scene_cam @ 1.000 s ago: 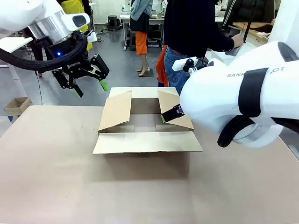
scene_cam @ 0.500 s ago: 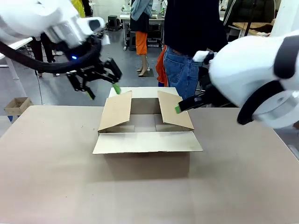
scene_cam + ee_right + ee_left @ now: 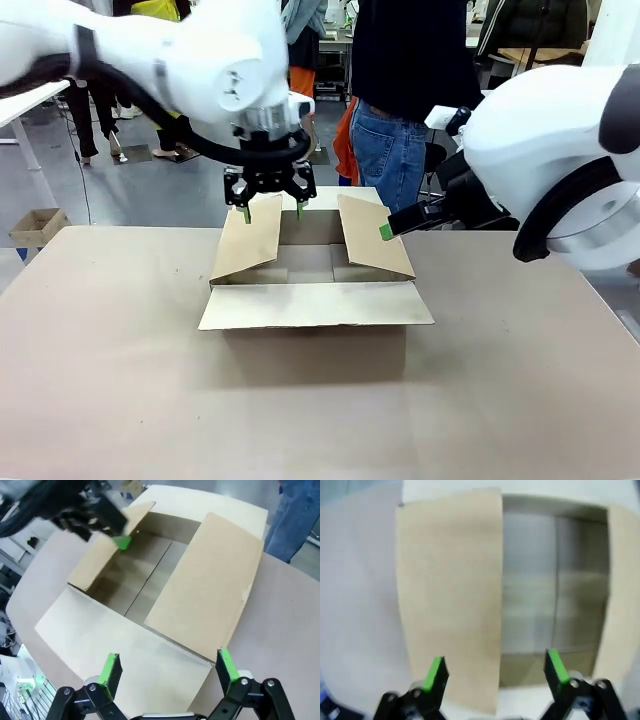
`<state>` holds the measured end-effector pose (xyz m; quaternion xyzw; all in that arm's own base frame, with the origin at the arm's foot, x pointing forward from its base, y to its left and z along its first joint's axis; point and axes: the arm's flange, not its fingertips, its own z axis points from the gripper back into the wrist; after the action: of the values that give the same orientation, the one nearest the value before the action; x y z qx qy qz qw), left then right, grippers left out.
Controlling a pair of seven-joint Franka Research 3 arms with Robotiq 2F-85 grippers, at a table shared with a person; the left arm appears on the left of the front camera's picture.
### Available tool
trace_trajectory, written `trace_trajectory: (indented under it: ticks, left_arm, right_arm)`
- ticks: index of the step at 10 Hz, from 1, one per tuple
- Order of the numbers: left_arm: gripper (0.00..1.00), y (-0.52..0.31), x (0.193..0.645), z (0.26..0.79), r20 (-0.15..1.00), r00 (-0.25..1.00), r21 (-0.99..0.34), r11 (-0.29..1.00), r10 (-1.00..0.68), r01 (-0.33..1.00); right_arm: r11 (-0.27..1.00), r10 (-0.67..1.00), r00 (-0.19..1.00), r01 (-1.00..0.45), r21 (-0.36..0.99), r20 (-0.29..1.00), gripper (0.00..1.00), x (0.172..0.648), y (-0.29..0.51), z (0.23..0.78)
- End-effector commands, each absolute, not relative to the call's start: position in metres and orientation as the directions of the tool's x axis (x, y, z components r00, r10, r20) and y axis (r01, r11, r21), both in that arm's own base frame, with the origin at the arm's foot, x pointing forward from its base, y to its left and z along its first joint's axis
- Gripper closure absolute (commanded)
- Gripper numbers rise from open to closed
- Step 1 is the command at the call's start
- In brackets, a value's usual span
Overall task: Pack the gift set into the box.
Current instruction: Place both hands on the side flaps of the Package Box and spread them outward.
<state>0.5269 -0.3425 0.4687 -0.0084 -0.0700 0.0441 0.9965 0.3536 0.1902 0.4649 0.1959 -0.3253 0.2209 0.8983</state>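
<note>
The box (image 3: pixel 310 290) stands open at the table's middle, its inside bare. Its near flap lies flat outward, and its left flap (image 3: pixel 250 240) and right flap (image 3: pixel 372 238) slant upward. My left gripper (image 3: pixel 272 210) hangs open over the top edge of the left flap, one fingertip on either side of it. From the left wrist, the left gripper (image 3: pixel 495 669) looks down on that flap (image 3: pixel 450 590) and the box floor (image 3: pixel 550 580). My right gripper (image 3: pixel 390 228) is open just beyond the right flap's outer edge. The right gripper (image 3: pixel 167 666) looks over the box (image 3: pixel 165 585). The gift set is out of view.
A person in jeans (image 3: pixel 385 140) stands at the far side, right behind the box. A small brown carton (image 3: pixel 35 225) sits on the floor at far left. The tan table (image 3: pixel 120 380) stretches wide in front of the box and to both sides.
My left arm has swung right, from left of the box to over its left flap. My right gripper has drawn back from over the right flap to its outer edge.
</note>
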Motion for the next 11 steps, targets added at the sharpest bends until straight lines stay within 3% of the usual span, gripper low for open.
trace_trajectory:
  ticks: [1, 5, 11]
  left_arm:
    - [0.00, -0.374, 0.558, 0.478, 0.129, 0.983, 0.106, 0.983, 0.133, -0.148]
    - [0.00, -0.377, 0.575, 0.448, 0.102, 0.992, 0.345, 0.933, 0.069, -0.100]
    - [0.00, -0.366, 0.584, 0.419, 0.017, 0.998, 0.397, 0.916, 0.053, -0.055]
  right_arm:
    - [0.832, 0.270, 0.689, -0.518, 0.197, 0.672, 0.00, 0.355, 0.190, 0.467]
    - [0.832, 0.270, 0.689, -0.518, 0.197, 0.672, 0.00, 0.355, 0.190, 0.467]
    - [0.832, 0.270, 0.689, -0.518, 0.197, 0.672, 0.00, 0.355, 0.190, 0.467]
